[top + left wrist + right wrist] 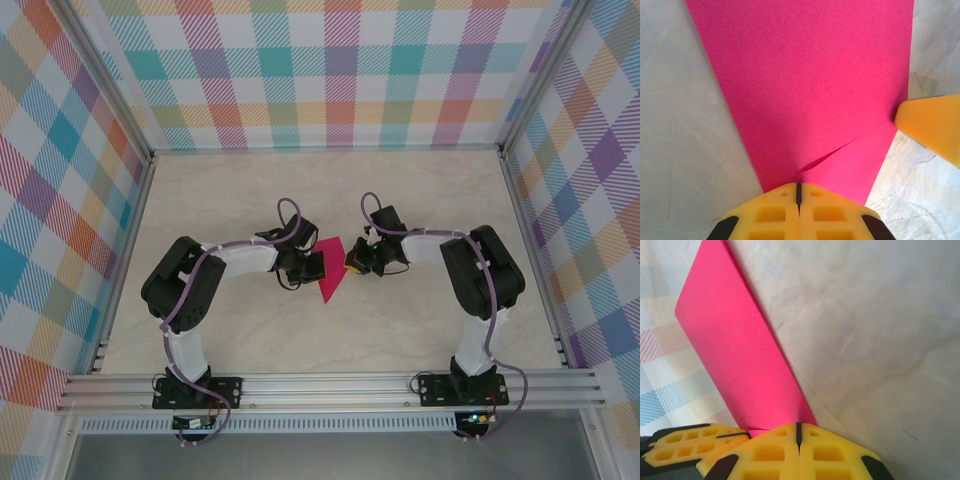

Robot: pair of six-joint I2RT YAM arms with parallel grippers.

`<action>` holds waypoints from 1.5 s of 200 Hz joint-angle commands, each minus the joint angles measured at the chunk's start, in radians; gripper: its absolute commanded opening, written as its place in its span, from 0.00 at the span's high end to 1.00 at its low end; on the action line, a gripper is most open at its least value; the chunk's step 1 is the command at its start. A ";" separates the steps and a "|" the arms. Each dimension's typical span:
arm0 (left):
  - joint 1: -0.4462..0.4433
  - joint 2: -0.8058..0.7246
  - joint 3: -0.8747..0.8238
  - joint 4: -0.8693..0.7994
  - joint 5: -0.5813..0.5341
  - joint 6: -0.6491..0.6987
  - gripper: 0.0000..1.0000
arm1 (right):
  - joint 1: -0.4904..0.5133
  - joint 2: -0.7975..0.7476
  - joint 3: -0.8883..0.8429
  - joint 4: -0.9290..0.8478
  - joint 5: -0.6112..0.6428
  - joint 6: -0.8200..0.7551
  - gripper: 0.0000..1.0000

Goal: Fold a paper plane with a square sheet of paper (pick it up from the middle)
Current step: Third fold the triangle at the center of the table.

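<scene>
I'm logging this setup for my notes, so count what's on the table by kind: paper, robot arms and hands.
Pink paper sheet: 1
Robot arms: 2 (left arm, right arm)
Hands: 2 (left hand, right hand)
Total: 5

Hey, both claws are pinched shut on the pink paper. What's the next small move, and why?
Probably run the right claw along the loose flap to press it flat while the left claw holds. Both claws look shut on the paper, and the flap's slanted edge lifts slightly and casts a shadow, so that crease seems unfinished.
</scene>
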 commanded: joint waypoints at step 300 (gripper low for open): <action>-0.004 0.072 -0.100 -0.155 -0.141 -0.017 1.00 | 0.244 -0.066 -0.098 0.000 -0.141 0.058 1.00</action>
